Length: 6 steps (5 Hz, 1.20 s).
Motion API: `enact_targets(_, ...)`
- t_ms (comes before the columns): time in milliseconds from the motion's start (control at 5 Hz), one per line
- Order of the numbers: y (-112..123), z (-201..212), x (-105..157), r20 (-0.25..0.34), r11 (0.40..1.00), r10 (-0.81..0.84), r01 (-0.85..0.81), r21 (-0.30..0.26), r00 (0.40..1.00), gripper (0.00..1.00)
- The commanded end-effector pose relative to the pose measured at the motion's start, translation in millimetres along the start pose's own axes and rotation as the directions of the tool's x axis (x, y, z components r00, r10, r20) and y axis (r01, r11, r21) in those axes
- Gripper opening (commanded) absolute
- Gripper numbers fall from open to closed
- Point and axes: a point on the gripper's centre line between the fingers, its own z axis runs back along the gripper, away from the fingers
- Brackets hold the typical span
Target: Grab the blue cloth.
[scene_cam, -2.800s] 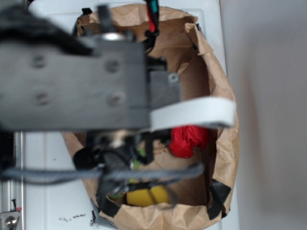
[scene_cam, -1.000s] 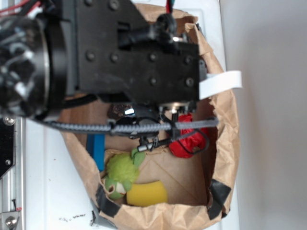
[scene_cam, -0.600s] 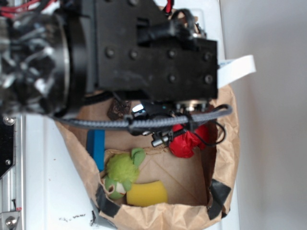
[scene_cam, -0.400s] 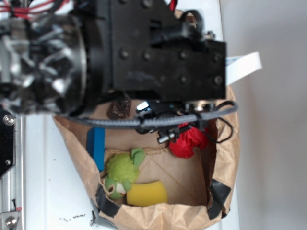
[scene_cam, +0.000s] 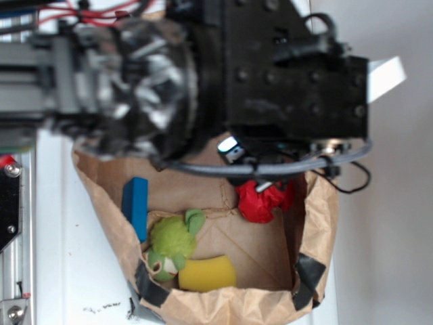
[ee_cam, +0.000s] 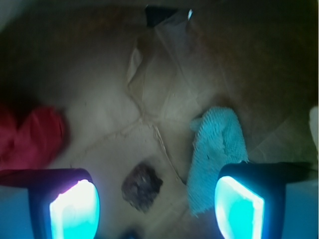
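From my wrist view, I see the cloth [ee_cam: 218, 149] lying on the bag [ee_cam: 99, 89] floor, right of centre, its lower edge just beside the right finger [ee_cam: 239, 206]. A lump [ee_cam: 142, 185] sits between the 2 fingers, left of the cloth. A wad [ee_cam: 30, 134] lies far left. In my exterior view, a block [scene_cam: 135, 206] leans against the bag's left wall, a toy [scene_cam: 172, 240] just beside it, a sponge [scene_cam: 206, 273] below the toy.

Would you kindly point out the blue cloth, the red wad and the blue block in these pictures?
blue cloth [ee_cam: 218, 149], wrist view, middle of the fuzzy fabric.
red wad [scene_cam: 260, 202], exterior view, its crumpled middle below the arm.
blue block [scene_cam: 135, 205], exterior view, middle of its flat face.
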Motion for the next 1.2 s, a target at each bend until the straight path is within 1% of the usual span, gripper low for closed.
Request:
enact_targets(0,11,3,8,0.069,0.997,0.067,-0.068,0.020,0.995,1.00)
enact_targets(200,19,-6,-1,0.067,0.996,0.085,-0.086,0.013,0.994,1.00)
enact_targets(400,24,-14,-10,0.057,0.992,0.122,-0.122,-0.019,0.991,1.00)
enact_targets(600,24,-19,-10,0.042,0.990,0.142,-0.142,-0.007,0.989,1.00)
enact_targets(800,23,-26,-3,0.032,0.984,0.176,-0.177,0.034,0.984,1.00)
enact_targets(1000,23,-29,8,0.027,0.971,0.232,-0.233,0.053,0.972,1.00)
